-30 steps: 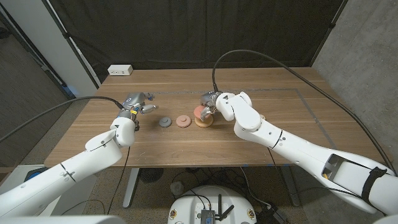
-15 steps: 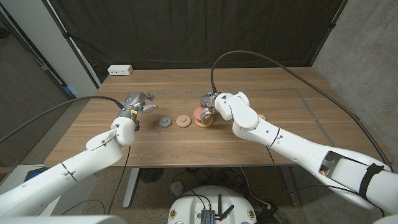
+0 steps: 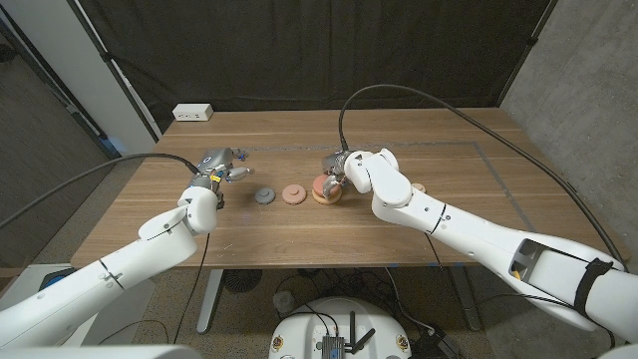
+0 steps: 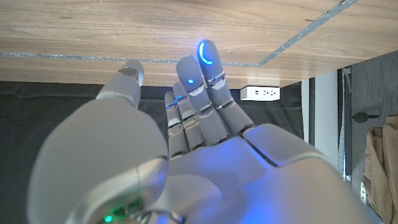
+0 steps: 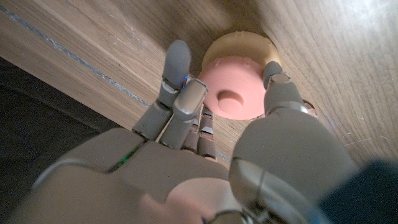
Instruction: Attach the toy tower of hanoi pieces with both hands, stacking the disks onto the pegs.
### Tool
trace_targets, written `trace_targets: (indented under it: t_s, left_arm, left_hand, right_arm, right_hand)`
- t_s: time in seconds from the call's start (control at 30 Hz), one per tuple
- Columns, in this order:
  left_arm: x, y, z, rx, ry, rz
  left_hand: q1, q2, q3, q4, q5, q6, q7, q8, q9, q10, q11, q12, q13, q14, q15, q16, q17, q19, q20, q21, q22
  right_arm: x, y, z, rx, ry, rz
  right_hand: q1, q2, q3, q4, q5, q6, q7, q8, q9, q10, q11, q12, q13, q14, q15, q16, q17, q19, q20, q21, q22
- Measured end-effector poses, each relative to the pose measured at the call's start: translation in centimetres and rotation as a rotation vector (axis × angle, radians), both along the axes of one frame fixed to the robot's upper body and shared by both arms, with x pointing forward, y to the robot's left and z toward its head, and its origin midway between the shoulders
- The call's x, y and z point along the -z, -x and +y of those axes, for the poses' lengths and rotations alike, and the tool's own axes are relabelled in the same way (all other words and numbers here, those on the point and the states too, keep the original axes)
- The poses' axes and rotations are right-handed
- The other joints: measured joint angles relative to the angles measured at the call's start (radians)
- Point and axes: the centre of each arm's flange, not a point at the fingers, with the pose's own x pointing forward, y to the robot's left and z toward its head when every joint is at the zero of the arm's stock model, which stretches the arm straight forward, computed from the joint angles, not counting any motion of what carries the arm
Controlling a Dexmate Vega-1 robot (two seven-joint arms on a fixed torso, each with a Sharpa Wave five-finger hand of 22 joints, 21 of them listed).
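On the wooden table (image 3: 299, 224) three round toy pieces lie in a row near the middle. Leftmost is a grey disk (image 3: 264, 195), just right of it a small salmon disk (image 3: 292, 192), and right of that a pink disk (image 3: 323, 184) sitting on a wider tan disk (image 3: 325, 197). No peg can be made out in the head view.

The right wrist view shows what the head view hides: the pink disk (image 5: 237, 93) has a round knob in its middle and lies stacked on the tan disk (image 5: 239, 46), whose rim shows beyond it. The right robot hand (image 5: 211, 124) has its fingers (image 5: 177, 68) at one side of this stack and its thumb at the other, spread on either side of it; whether they press the pink disk or only stand close I cannot tell. In the head view the right robot hand (image 3: 337, 170) is right at that stack.

The left robot hand (image 3: 215, 165) is to the left of the grey disk, well apart from it. The left wrist view shows the left robot hand (image 4: 186, 143) with fingers (image 4: 208, 59) straight and side by side, holding nothing, the table beyond them.

A white power strip (image 3: 191, 113) lies at the far left edge of the table.
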Motion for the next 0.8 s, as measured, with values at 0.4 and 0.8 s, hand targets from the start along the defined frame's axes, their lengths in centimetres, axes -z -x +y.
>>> trace_targets:
  t_s: [0.4,0.8]
  left_arm:
    - [0.14,-0.13,-0.12,0.002,0.006,0.005]
    - [0.35,-0.34,-0.13,0.002,0.012,0.011]
  left_hand:
    - [-0.011,0.000,0.010,0.001,0.000,0.000,0.000,0.000,0.000,0.000,0.000,0.000,0.000,0.000,0.000,0.000,0.000,0.000,0.000,0.006,-0.005]
    - [-0.011,0.000,0.015,0.001,0.000,0.000,0.000,0.000,0.000,0.000,0.000,0.000,0.000,0.000,0.000,0.000,0.002,0.000,0.000,0.005,-0.005]
  right_arm:
    - [0.37,-0.67,-0.07,0.013,0.009,0.016]
    - [0.75,-0.92,-0.19,0.023,0.022,0.028]
  right_hand:
    - [0.000,0.000,0.004,-0.004,0.000,0.000,0.000,-0.002,0.001,0.005,0.005,-0.007,0.005,0.000,0.000,0.000,0.000,0.000,0.000,0.000,0.000]
    - [0.000,0.000,0.006,-0.006,0.005,0.002,0.003,-0.008,0.004,0.005,0.005,-0.011,0.011,0.000,0.000,0.000,0.000,0.000,0.000,0.000,-0.005]
